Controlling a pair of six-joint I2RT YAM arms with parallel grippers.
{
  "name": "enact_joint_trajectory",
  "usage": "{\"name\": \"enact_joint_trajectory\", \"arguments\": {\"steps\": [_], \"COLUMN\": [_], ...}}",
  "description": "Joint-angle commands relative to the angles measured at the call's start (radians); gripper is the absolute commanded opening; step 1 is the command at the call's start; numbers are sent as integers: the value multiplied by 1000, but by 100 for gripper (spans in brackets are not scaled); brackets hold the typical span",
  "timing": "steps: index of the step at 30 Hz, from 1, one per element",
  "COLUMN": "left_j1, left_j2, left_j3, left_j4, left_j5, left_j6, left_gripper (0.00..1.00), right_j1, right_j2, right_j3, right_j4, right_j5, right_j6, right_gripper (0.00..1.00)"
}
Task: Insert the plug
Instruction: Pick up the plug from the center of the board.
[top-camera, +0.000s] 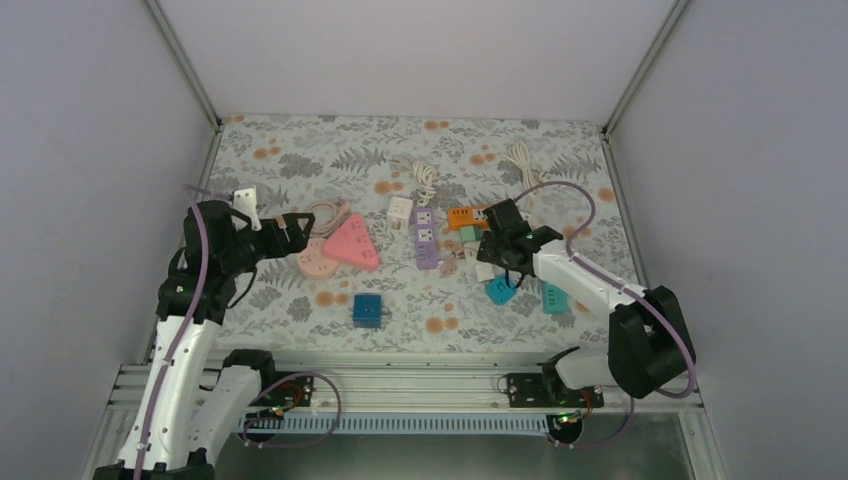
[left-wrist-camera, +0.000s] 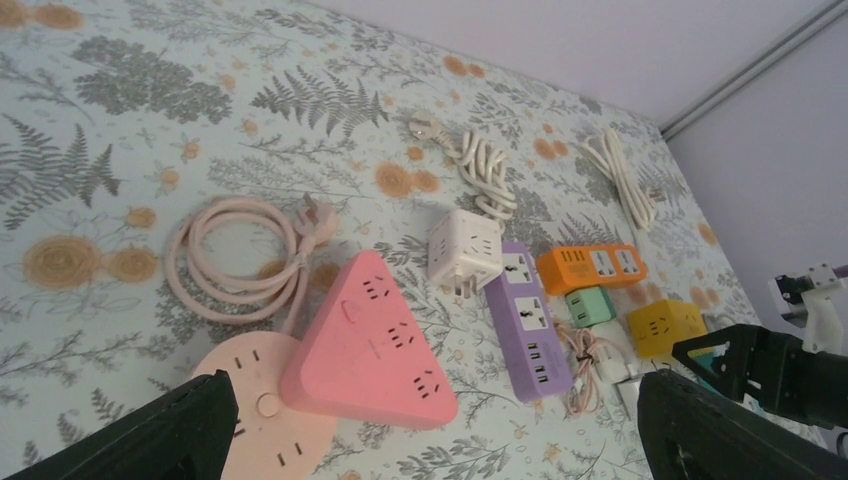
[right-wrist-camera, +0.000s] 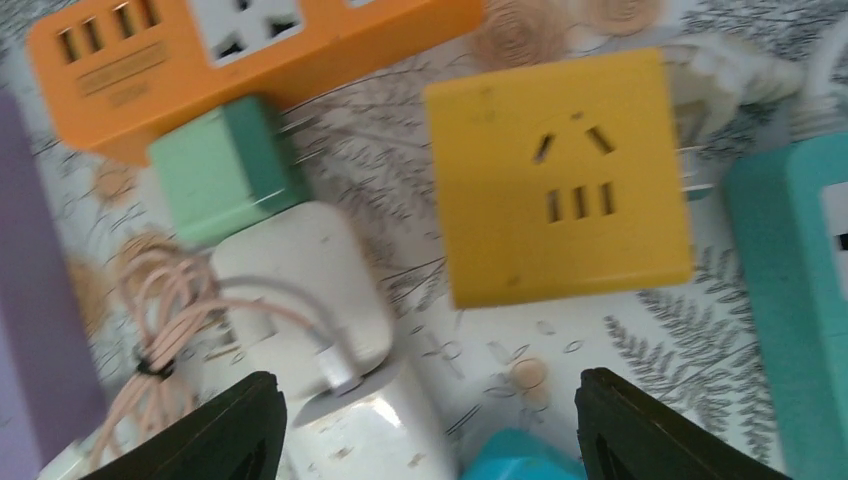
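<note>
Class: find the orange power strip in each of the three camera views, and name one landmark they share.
Top external: the orange power strip lies right of centre, mid-table.
Left wrist: it sits right of centre, around mid-height.
Right wrist: it runs along the top edge, in the left half.
Shared landmark: the purple power strip lies just left of it in every view.
</note>
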Motion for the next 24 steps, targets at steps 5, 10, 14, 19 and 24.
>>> {"name": "enact_joint_trajectory", "arguments": {"steps": [5, 10, 14, 19, 24], "left_j1": [-2, -1, -2, -1, -1], "left_j2": [7, 23, 28, 33, 35], "left_j3": [-35, -38, -41, -44, -42], "left_j4": [147, 155, 148, 147, 151], "left_j5": [67, 83, 85, 84, 86], "left_j6": [0, -8, -9, -12, -14], "left_gripper": [100, 100, 100, 100, 100], "right_j1": [-70, -110, -129, -147, -154], "right_j2": [-14, 72, 147, 203, 236], "right_j3": [35, 48, 101, 145, 154], "right_j4": [2, 70, 83, 92, 70], "right_j5": [143, 116, 136, 139, 162], "right_j6": [17, -42, -70, -101, -91], "right_gripper": [81, 84, 82, 79, 79]}}
